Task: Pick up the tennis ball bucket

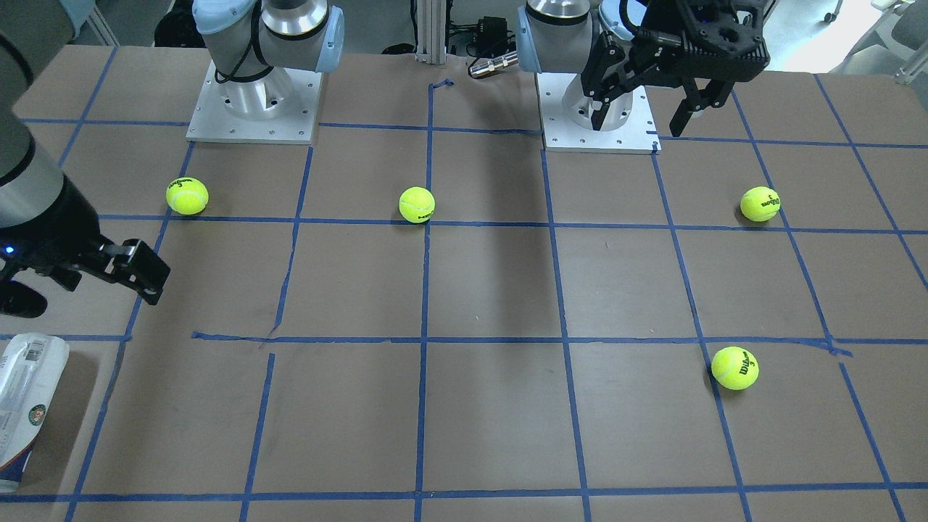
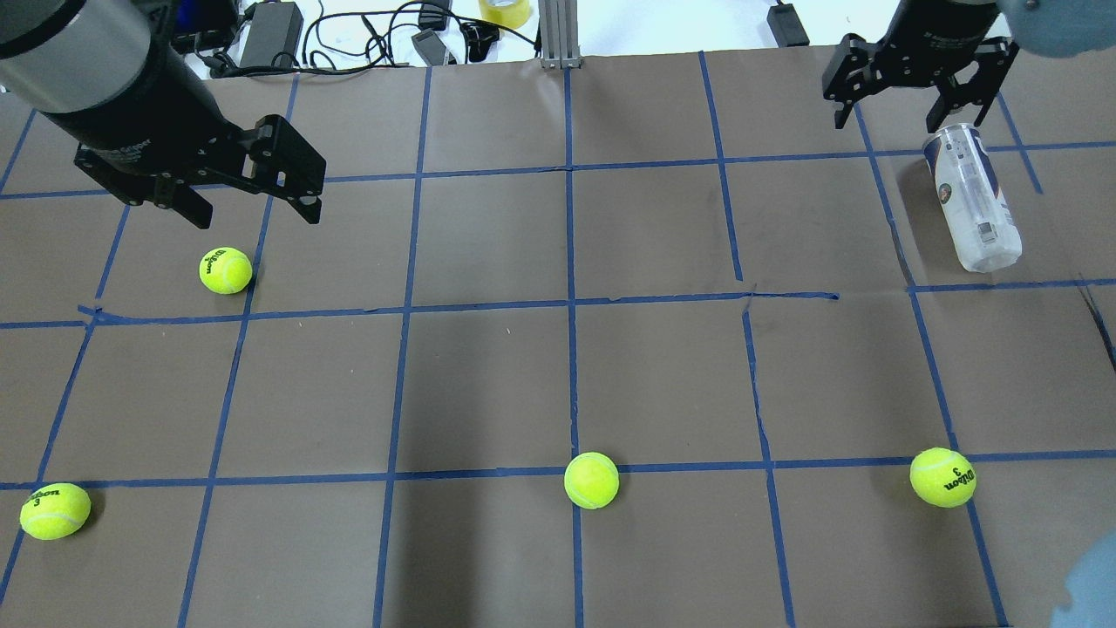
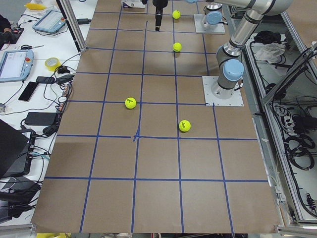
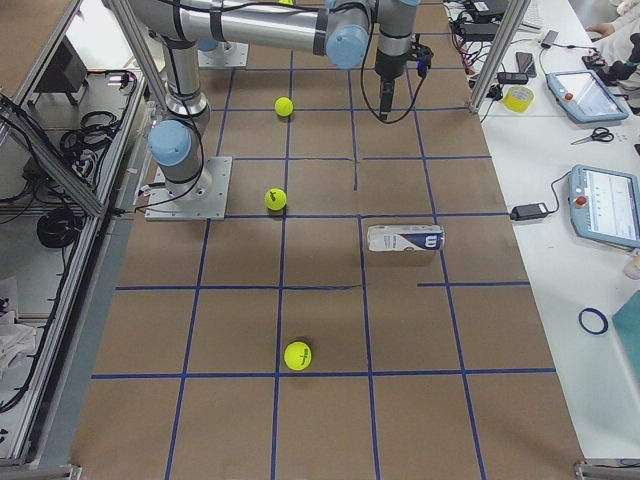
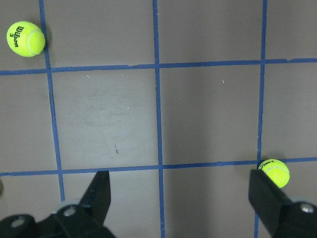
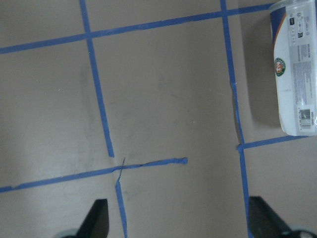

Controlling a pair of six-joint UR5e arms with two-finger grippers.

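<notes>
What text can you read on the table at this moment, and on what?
"Wilson 3": far-left tennis ball, on the robot's left side.
"Wilson 3": near-right tennis ball.
"3": near-left tennis ball; its brand word is blurred.
"W": navy end of the tennis ball bucket.
Too small or blurred to read: the bucket's fine print and round emblem, and the middle tennis ball's print.

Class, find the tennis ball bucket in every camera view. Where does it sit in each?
Front-facing: tennis ball bucket at bottom-left edge, cropped.
Overhead: bucket upper right, on its side.
Exterior left: apparently the white sliver at top edge.
Exterior right: bucket at centre.
Left wrist: not in it.
Right wrist: bucket in top-right corner.
Shared landmark: blue tape line that stops short nearby.
</notes>
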